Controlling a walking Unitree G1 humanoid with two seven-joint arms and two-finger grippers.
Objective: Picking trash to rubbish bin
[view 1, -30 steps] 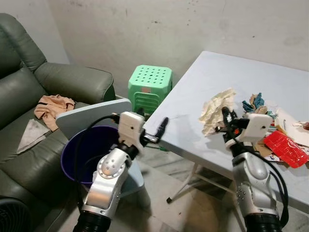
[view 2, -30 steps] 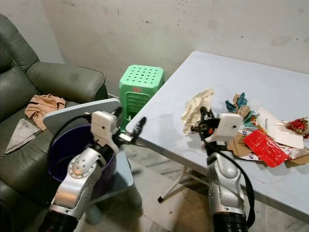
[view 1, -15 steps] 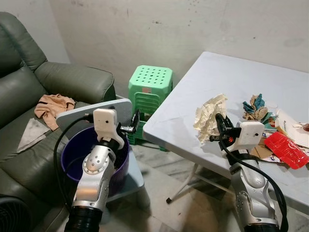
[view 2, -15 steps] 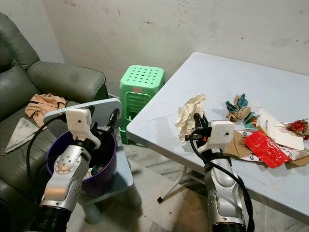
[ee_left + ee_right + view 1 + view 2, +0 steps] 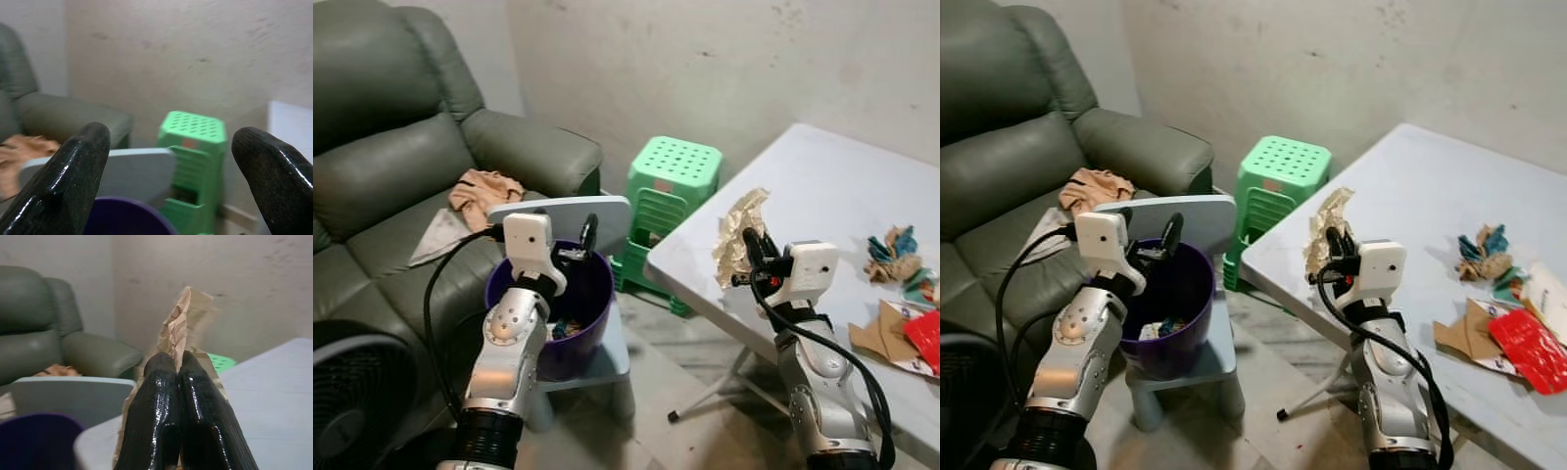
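A crumpled beige paper (image 5: pixel 738 238) hangs above the near-left corner of the white table (image 5: pixel 832 196), and my right gripper (image 5: pixel 750 253) is shut on it. In the right wrist view the paper (image 5: pixel 182 325) stands up from between the pressed fingers (image 5: pixel 159 431). The purple rubbish bin (image 5: pixel 570 323) sits on a small grey chair (image 5: pixel 607 352) left of the table, with some trash inside. My left gripper (image 5: pixel 588 235) is open and empty over the bin's rim. More trash lies on the table at the right: a crumpled wad (image 5: pixel 894 253) and a red wrapper (image 5: pixel 1528 348).
A green plastic stool (image 5: pixel 672 191) stands between bin and wall. A grey-green sofa (image 5: pixel 401 186) with a peach cloth (image 5: pixel 481 188) lies at the left. The grey chair's backrest stands behind the bin. A dark fan (image 5: pixel 357 392) sits at the bottom left.
The camera has turned left, shifting the scene right. My right gripper has carried the paper off the table toward the bin. My left gripper has moved back over the bin's rim.
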